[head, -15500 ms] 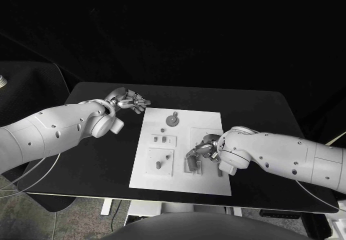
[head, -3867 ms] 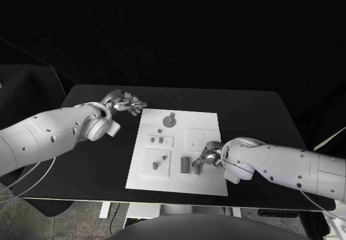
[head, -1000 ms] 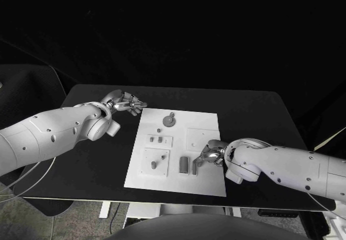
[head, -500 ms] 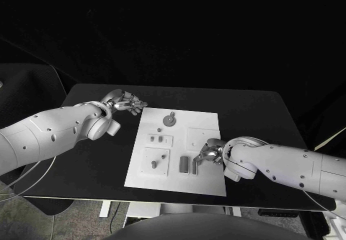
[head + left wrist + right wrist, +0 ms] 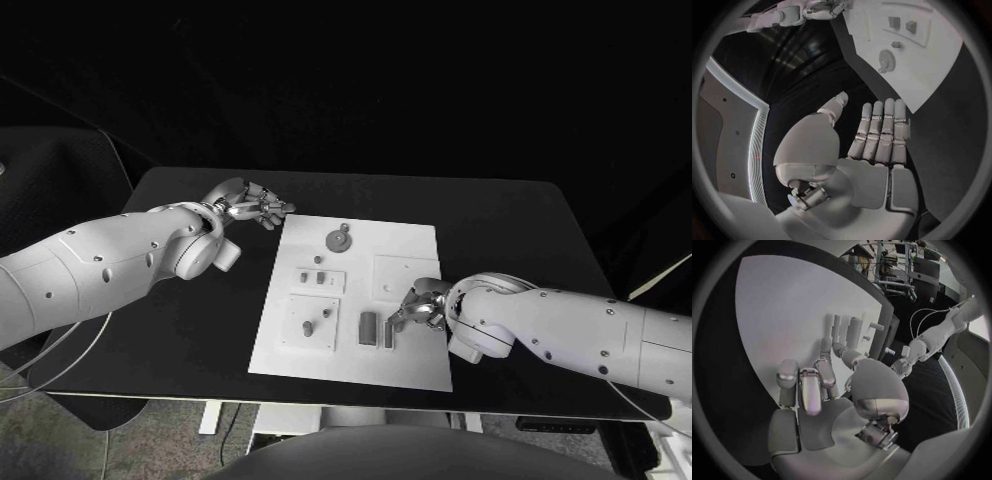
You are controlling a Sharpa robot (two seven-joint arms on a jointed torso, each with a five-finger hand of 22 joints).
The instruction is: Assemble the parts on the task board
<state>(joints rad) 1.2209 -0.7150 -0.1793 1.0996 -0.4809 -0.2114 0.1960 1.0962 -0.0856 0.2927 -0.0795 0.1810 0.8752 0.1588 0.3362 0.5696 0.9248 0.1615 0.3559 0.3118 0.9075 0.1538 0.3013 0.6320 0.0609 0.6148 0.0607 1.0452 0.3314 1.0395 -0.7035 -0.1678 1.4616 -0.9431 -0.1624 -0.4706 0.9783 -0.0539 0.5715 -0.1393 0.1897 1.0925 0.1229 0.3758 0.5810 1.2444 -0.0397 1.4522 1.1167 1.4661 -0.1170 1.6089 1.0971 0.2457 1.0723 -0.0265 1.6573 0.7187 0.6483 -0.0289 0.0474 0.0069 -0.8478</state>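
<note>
Left hand idle off the task board, right hand over its near parts.

The left hand (image 5: 248,205) hovers beside the far left corner of the white task board (image 5: 411,240), fingers spread, holding nothing. The grey parts (image 5: 376,329) lie flat near the board's front. The right hand (image 5: 415,306) hovers just beside them, fingers partly curled, empty.
</note>
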